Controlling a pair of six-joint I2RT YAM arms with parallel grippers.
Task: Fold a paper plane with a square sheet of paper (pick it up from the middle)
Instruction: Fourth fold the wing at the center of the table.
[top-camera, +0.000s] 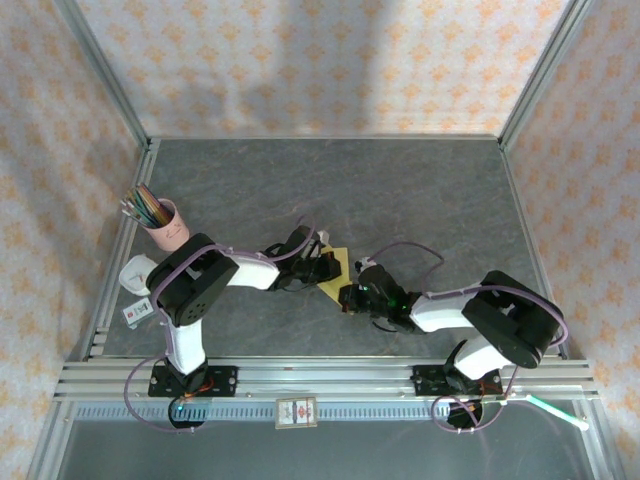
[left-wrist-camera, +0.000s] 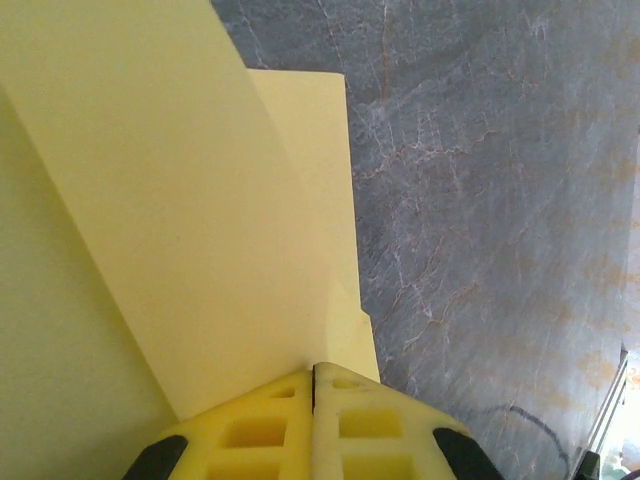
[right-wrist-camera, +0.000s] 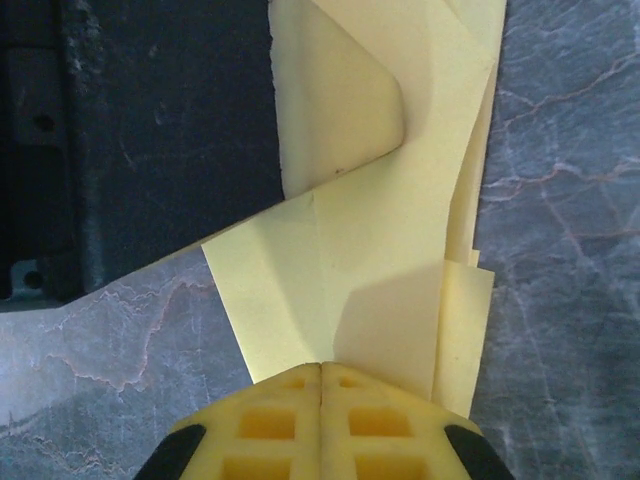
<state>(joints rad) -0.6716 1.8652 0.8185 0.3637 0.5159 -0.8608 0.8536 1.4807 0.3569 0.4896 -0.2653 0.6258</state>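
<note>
**Room.** You had patterned wall panels (top-camera: 320, 60) on three sides, with metal framing at the corners.

**Bench** (top-camera: 420, 190). Grey, marbled.

**The square sheet of paper** (top-camera: 336, 274). Yellow, part-folded into overlapping layers with one flap curled up. It sat over the bench's middle, between your two arms. Whether it was resting or lifted could not be told.

**Left pincer** (left-wrist-camera: 313, 385). Its tips were pressed together on one edge of the sheet, and the paper fanned out straight ahead of it.

**Right pincer** (right-wrist-camera: 321, 385). It was clamped on the opposite edge, and the folded layers ran lengthwise away from its tips. Neither arm was nearer, since you held the sheet from both ends.

**Pink cup** (top-camera: 166, 224). It held coloured sticks and stood far left, well apart.
</note>
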